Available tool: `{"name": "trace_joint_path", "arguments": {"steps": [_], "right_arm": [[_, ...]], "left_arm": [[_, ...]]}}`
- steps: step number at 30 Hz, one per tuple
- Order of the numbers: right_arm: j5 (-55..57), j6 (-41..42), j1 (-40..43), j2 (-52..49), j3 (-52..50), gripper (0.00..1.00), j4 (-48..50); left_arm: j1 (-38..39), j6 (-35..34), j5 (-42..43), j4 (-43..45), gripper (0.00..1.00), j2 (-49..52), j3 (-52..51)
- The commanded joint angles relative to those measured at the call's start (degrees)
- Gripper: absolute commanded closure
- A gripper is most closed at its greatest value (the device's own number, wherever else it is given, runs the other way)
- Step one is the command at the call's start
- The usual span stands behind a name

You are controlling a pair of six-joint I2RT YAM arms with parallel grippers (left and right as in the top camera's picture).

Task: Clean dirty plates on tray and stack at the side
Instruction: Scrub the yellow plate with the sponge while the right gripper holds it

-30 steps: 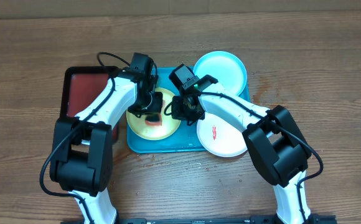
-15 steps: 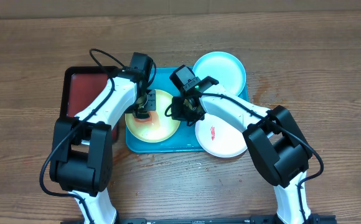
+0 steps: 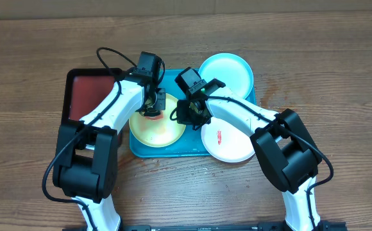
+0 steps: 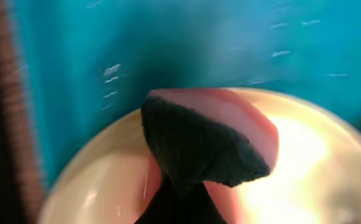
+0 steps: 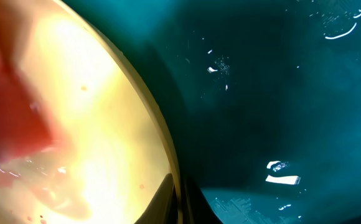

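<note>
1. Overhead: the yellow-green plate [image 3: 157, 128] lies on the tray's [image 3: 173, 149] left half; the red-smeared white plate [image 3: 231, 144] overlaps its near right edge, the pale blue plate [image 3: 228, 70] its far right corner; none stacked yet
2. Left wrist: the left gripper [image 3: 152, 109] clamps a sponge [image 4: 205, 146] against the yellow-green plate, apparently mid-wipe
3. Right wrist: the right gripper [image 3: 188, 117] is at that plate's rim; whether it pinches cannot be told

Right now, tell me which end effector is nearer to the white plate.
Right. The right end effector is at the yellow-green plate rim next to the white plate; the left end effector, holding a sponge, is farther left.
</note>
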State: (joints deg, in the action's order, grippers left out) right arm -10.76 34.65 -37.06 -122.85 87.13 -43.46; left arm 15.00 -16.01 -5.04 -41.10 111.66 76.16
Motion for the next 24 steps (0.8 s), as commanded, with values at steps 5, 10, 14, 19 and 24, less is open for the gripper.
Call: {"name": "trace_joint_path", "arguments": {"steps": [5, 10, 14, 19, 24], "right_arm": [[-0.2, -0.5, -0.8, -1.5, -2.3, 0.96, -0.1], [-0.3, -0.3, -0.8, -1.5, -2.3, 0.96, 0.7], [-0.3, -0.3, -0.8, -1.5, -2.3, 0.96, 0.8], [-0.5, -0.3, -0.8, -1.5, -2.3, 0.96, 0.5], [-0.5, -0.3, -0.8, -1.5, -2.3, 0.96, 0.3]], "left_arm": [[0.1, -4.1, -7.0, -14.6, 0.96, 0.5, 0.2], [0.1, 7.3, 6.1, -21.0, 0.96, 0.5, 0.2], [0.1, 16.6, 22.7, -18.7, 0.96, 0.5, 0.2], [0.1, 14.4, 24.9, -9.5, 0.96, 0.5, 0.2], [0.0, 8.8, 13.3, -3.1, 0.96, 0.5, 0.2]]}}
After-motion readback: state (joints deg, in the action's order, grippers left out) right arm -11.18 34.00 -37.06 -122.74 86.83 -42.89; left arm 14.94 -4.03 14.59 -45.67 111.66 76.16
